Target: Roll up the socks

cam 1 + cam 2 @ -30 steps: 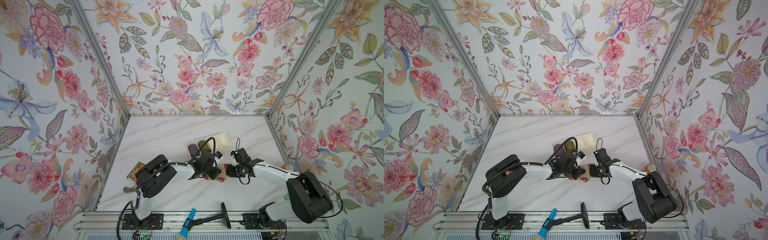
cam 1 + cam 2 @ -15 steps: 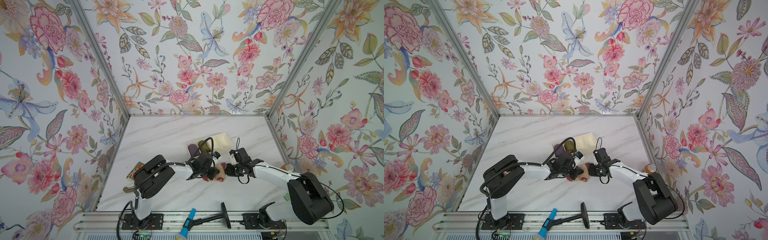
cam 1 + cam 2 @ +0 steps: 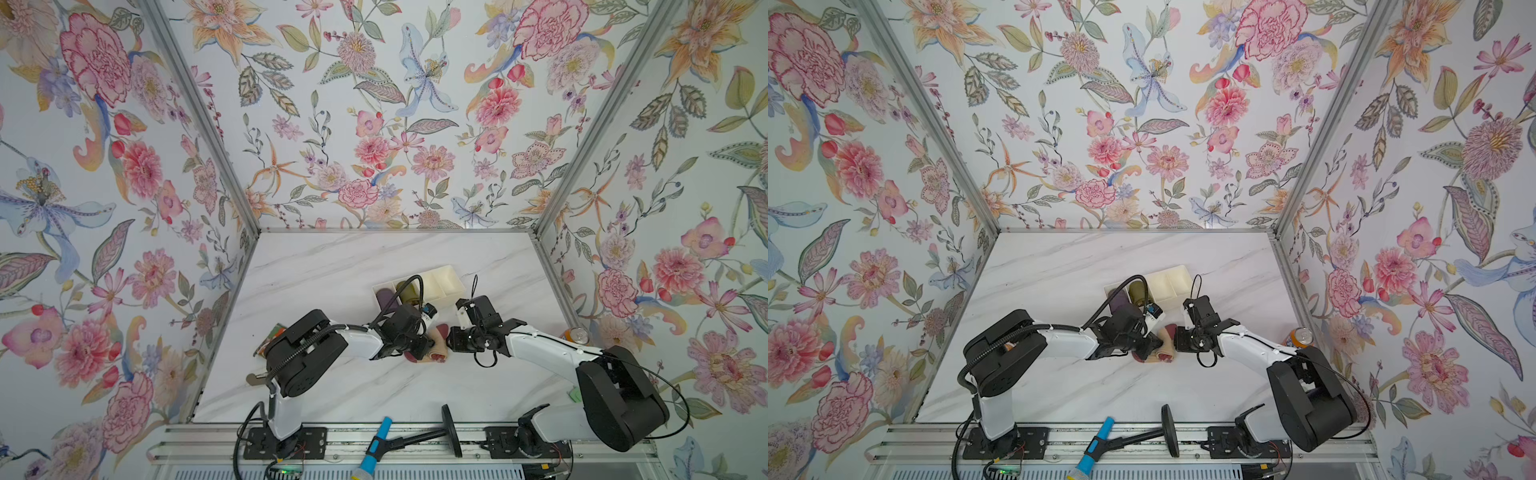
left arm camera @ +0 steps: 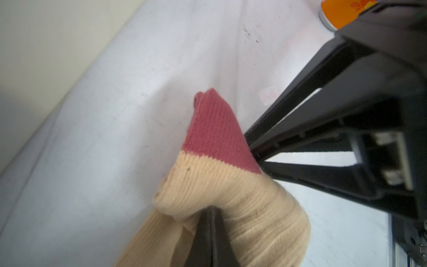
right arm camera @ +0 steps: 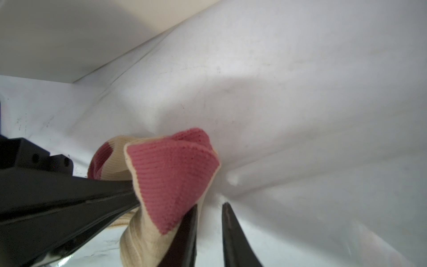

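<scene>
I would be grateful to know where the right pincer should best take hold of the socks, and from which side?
Probably the maroon flap of the socks: it is thin, juts out free and lies just outside the open right pincer. Come from the right arm's side, opposite the left pincer, which is shut on them.

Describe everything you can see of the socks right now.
The socks are a soft ribbed knit, peach-tan with maroon patches. They are bunched into a loose, partly rolled lump on the marble table, on the near side of the cream tray, between the two arms. The left hand is shut and pinches a peach fold. The right hand is slightly open. One of its fingers presses the maroon flap from the side, with nothing in the gap. A maroon corner juts free.
</scene>
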Tool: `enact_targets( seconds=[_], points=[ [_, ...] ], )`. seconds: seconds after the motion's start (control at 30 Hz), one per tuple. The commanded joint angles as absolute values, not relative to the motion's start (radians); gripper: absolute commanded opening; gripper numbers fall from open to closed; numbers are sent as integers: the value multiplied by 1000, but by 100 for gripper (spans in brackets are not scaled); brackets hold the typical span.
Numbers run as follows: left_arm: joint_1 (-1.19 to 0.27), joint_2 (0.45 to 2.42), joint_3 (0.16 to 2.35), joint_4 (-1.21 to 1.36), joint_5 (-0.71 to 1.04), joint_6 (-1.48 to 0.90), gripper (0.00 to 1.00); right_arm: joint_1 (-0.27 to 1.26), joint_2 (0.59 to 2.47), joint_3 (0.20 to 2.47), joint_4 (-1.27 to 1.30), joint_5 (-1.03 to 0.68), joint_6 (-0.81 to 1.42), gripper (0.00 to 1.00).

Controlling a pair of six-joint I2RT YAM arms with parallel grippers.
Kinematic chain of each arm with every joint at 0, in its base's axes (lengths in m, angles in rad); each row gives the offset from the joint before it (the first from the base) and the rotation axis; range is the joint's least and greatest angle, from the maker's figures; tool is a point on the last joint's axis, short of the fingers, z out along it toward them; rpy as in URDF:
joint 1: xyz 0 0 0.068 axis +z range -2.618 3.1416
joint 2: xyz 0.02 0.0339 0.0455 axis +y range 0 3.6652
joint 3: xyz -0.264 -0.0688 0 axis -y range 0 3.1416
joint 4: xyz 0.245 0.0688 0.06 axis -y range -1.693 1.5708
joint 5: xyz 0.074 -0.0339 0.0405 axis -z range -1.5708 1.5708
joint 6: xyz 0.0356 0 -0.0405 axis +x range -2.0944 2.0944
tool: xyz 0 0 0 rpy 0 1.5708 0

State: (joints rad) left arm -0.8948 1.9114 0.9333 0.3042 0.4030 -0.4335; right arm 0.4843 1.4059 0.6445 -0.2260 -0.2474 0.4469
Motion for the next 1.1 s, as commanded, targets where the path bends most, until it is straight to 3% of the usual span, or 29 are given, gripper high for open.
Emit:
enact_targets(
  seconds=[0.0,0.47,1.07],
  points=[
    [-885,1916,902,197,365,-413,0,497,1393,634,-171,-322,464,23],
    [-882,1911,887,192,363,-414,0,497,1414,606,-103,-432,491,36],
    [-881,1909,864,187,375,-421,0,502,1447,525,77,-513,559,41]
  ],
)
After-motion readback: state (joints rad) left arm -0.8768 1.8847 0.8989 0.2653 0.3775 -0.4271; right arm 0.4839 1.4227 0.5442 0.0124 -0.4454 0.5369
